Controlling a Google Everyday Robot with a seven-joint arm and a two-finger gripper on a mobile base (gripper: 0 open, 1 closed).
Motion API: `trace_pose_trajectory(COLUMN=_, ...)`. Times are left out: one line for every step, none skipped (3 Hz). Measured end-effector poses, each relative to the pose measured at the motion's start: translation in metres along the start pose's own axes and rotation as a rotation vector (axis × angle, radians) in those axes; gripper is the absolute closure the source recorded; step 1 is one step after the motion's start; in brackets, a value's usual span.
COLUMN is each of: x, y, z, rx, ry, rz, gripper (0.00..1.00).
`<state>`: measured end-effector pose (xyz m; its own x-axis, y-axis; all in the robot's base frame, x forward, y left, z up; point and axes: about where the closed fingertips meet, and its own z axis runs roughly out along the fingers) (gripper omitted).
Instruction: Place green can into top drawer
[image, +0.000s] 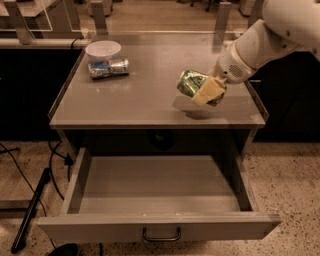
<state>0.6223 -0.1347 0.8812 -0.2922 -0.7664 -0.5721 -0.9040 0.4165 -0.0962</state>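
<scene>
My gripper (206, 91) is shut on the green can (189, 82) and holds it tilted in the air, a little above the right part of the cabinet top (125, 102). The can's shadow lies on the top just below it. The white arm comes in from the upper right. The top drawer (155, 192) is pulled wide open below the cabinet top, its inside bare, with a small dark handle (161, 235) at the centre of its front panel.
A blue-and-silver can (108, 67) lies on its side at the back left of the cabinet top, with a white bowl (103, 49) behind it. Dark cables and a black stick lie on the speckled floor at the left (30, 210).
</scene>
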Motion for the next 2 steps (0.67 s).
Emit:
trace_pose_trajectory(x=0.0017, y=0.0038, z=0.0003, rx=-0.014, ry=0.006, rz=-0.075, gripper=1.00)
trace_pose_trajectory(x=0.0018, y=0.0079, z=-0.0021, rx=-0.025, ry=-0.001, rz=-0.085, gripper=1.00)
